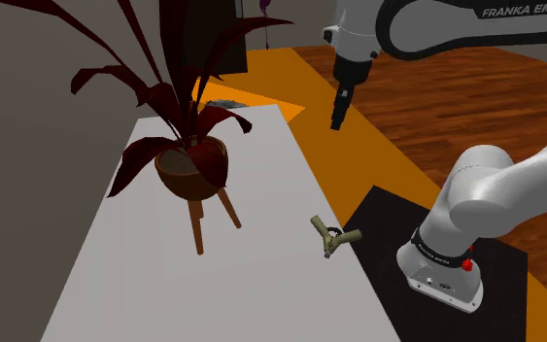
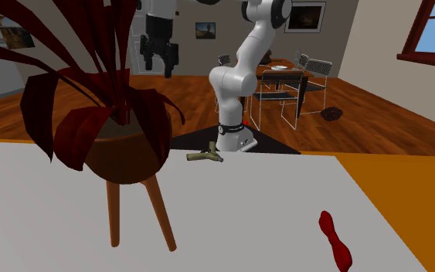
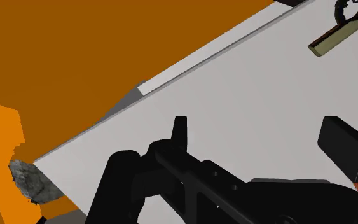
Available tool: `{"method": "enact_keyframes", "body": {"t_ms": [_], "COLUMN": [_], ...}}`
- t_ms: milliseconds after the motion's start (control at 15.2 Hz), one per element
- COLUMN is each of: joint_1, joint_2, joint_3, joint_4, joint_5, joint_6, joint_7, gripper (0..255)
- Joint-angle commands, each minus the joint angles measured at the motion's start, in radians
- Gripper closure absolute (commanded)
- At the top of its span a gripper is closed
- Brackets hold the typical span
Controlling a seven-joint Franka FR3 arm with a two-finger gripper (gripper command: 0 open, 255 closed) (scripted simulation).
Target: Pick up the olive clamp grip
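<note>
Your arm (image 1: 499, 189) rises from its base on the black stand (image 1: 378, 219), bends over at the elbow and runs across the top of the shoulder view. From there the wrist drops so that the gripper (image 1: 337, 124) points down, high above the white table's (image 1: 164, 291) long edge on the stand's side. It touches nothing. In the wrist view the gripper (image 3: 260, 127) shows you its two black fingers (image 3: 179, 130) spread well apart with only bare tabletop (image 3: 234, 83) between them. From across the table, the gripper (image 2: 160, 69) hangs in the air at about 11 o'clock from the arm's base.

The olive clamp grip (image 1: 331, 236) lies flat on the table, close to the edge nearest the stand. In the shoulder view you find it at about 6 o'clock from the gripper, well below it, and at about 4 o'clock from the brown plant pot (image 1: 193, 173) on its wooden legs. In the second exterior view the clamp (image 2: 205, 156) sits at the table's far edge, just in front of the base. The wrist camera catches the clamp (image 3: 336, 32) well away from the fingers. A red object (image 2: 335, 243) lies on the table (image 2: 246, 209) at about 5 o'clock from the clamp in that opposite view, well apart from it.
</note>
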Motion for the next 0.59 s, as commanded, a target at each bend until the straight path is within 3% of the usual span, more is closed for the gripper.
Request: {"method": "enact_keyframes", "body": {"t_ms": [0, 528], "joint_1": [0.023, 0.131], "joint_2": [-0.007, 0.003], "joint_3": [0.005, 0.046], "joint_4": [-0.054, -0.247], "joint_5": [0.014, 0.088], "joint_6": [0.026, 0.145], "joint_7": [-0.016, -0.060], "gripper": [0, 0]}}
